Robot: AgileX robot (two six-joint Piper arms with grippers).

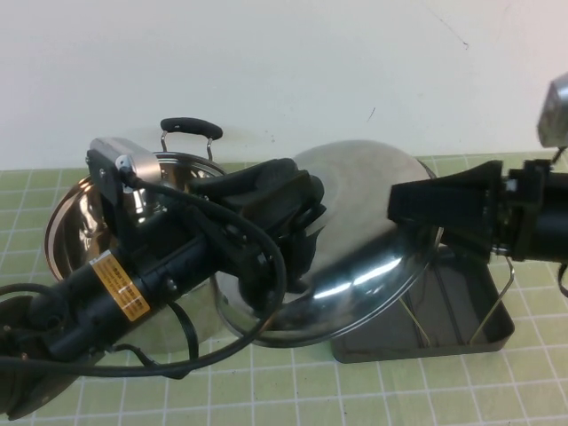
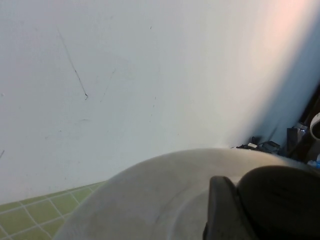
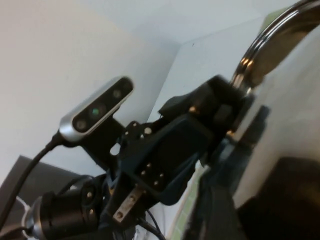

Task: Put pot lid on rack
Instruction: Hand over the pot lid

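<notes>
The pot lid [image 1: 373, 204] is a shiny steel dome held tilted on edge, its lower rim down at the near left end of the rack [image 1: 461, 311]. My left gripper [image 1: 293, 213] is shut on the lid's black knob [image 2: 280, 200]; one finger [image 2: 222, 210] presses against it over the dome [image 2: 150, 200]. My right gripper [image 1: 417, 206] reaches in from the right and is closing on the lid's right rim [image 3: 295, 100]. The rack is a dark grey tray with silver wire loops [image 1: 501, 293], partly hidden behind the lid.
The steel pot [image 1: 67, 222] with a black handle [image 1: 191, 127] stands at the left, largely hidden under my left arm [image 1: 133, 284]. A white wall runs close behind. The green tiled table [image 1: 355, 390] shows in front of the rack.
</notes>
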